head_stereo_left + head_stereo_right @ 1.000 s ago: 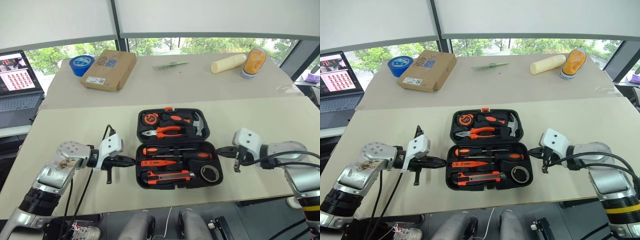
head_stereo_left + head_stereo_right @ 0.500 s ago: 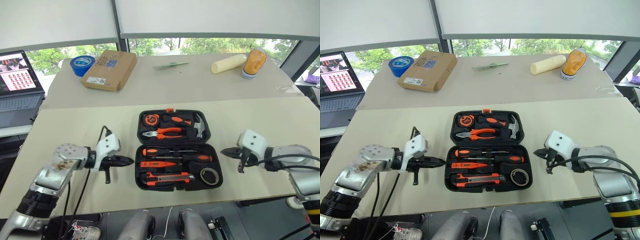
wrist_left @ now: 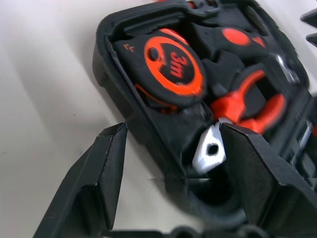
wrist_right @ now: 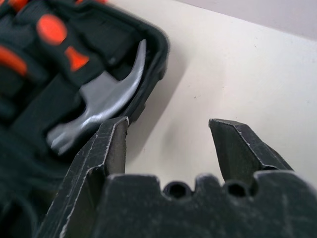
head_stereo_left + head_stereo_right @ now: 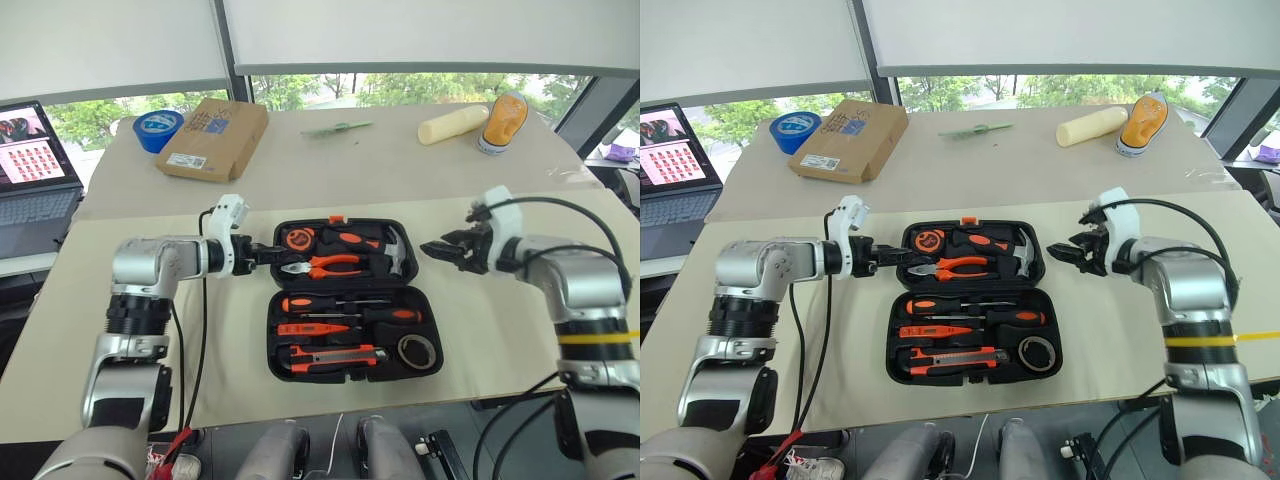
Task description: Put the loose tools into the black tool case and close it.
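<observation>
The laptop (image 5: 35,170) is cut off by the frame's left edge — only part of its screen and keyboard show. In the left wrist view the black tool case (image 3: 148,134) runs off the top and right, and the pliers (image 3: 247,106) smear into blur. In the right wrist view the hammer (image 4: 99,106) is soft and the orange handles beside it cannot be told apart — the case's far half is cropped away.

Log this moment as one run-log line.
tool case: open, tools seated | left gripper: open at lid's left edge | right gripper: open at right edge
</observation>
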Robot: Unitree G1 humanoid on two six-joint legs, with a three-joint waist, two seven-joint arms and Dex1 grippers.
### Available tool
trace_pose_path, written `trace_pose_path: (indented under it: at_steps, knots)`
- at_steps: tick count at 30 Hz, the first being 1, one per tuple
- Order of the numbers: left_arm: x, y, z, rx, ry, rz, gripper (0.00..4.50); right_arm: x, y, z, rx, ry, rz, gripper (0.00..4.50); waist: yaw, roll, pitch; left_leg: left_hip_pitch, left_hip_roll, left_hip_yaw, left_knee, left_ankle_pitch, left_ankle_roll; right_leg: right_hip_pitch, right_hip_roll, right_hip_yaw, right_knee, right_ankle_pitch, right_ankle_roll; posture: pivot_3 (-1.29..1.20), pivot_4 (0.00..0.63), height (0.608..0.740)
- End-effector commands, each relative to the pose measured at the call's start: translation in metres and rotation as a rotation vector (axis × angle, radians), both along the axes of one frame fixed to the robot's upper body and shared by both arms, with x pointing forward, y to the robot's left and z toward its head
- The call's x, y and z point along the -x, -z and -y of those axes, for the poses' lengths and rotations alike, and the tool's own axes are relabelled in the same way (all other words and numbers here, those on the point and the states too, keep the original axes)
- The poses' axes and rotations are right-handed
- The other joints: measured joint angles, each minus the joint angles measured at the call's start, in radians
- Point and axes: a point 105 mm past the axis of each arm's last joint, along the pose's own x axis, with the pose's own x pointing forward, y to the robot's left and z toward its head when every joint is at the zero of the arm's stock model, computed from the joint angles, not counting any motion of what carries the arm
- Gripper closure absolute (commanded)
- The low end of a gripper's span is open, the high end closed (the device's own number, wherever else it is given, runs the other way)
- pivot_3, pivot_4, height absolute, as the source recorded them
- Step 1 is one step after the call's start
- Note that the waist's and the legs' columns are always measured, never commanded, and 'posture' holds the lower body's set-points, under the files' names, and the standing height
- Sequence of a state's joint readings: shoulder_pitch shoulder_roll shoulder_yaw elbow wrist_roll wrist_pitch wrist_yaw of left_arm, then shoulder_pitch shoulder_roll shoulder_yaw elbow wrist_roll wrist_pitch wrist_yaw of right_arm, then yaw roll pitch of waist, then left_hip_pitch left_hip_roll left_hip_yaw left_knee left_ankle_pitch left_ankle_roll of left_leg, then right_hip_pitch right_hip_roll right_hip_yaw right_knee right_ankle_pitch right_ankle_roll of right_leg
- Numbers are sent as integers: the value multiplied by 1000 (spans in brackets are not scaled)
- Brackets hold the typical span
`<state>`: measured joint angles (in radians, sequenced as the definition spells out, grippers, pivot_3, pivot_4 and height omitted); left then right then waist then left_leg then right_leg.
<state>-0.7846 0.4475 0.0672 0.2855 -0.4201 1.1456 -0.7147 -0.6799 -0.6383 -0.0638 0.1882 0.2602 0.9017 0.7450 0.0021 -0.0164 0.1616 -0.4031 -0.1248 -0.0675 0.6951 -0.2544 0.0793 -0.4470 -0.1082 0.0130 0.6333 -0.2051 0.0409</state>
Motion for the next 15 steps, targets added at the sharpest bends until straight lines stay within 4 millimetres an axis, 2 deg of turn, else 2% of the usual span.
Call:
trace_pose_path:
  at_steps: [1,3,8,11,15]
  knots:
    - [-8,-6,0,23,-55,12,1264,-13,-9,3,-104,91,-17,1371,-2,0,0,0,0,0,0,0,0,0,0,0,0,0,0,0,150,735]
    - [-8,-4,1,19,-56,16,1264,-15,-7,-2,-117,88,-28,1371,-3,0,0,-2,0,0,0,0,0,-3,0,0,1,0,0,0,150,735]
    - [-6,-1,0,8,-58,19,2929,-11,-2,-14,-119,51,-51,1349,-4,0,0,-5,-1,0,1,0,0,-8,-2,0,11,0,0,0,150,735]
    - [-5,1,0,14,-63,13,3341,-11,5,-15,-112,61,-69,1349,-4,0,0,-5,-1,0,1,1,-1,-8,-2,1,12,0,0,0,150,735]
    - [-3,3,1,14,-59,10,3834,-11,9,-15,-101,65,-73,2492,-6,0,0,-5,-1,0,1,1,-1,-8,-2,1,13,0,0,0,150,735]
